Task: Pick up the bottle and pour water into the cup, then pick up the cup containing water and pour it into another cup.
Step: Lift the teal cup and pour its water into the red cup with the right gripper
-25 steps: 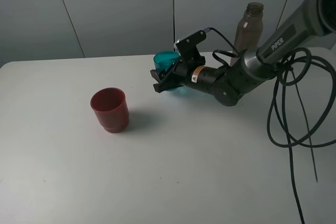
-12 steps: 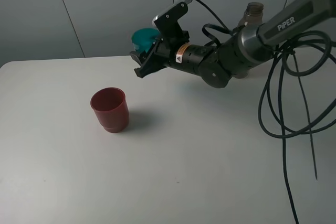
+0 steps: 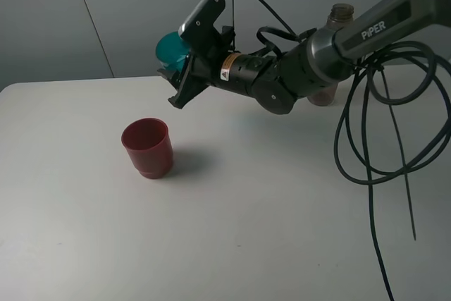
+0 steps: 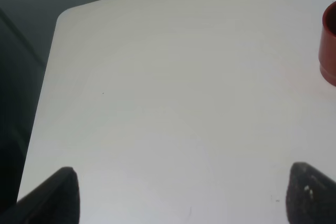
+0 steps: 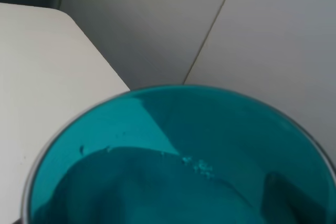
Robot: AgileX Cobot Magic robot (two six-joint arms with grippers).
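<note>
One second has taken the teal cup [image 3: 169, 48] from the table [image 3: 282, 209] up and leftward, my right gripper [image 3: 176, 75] closed on its wall, now airborne near the red cup [image 3: 147, 147], so I judge pouring comes next.

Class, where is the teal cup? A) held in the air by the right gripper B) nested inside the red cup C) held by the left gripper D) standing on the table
A: the right gripper grips the teal cup clear of the table, apart from the red cup.
</note>
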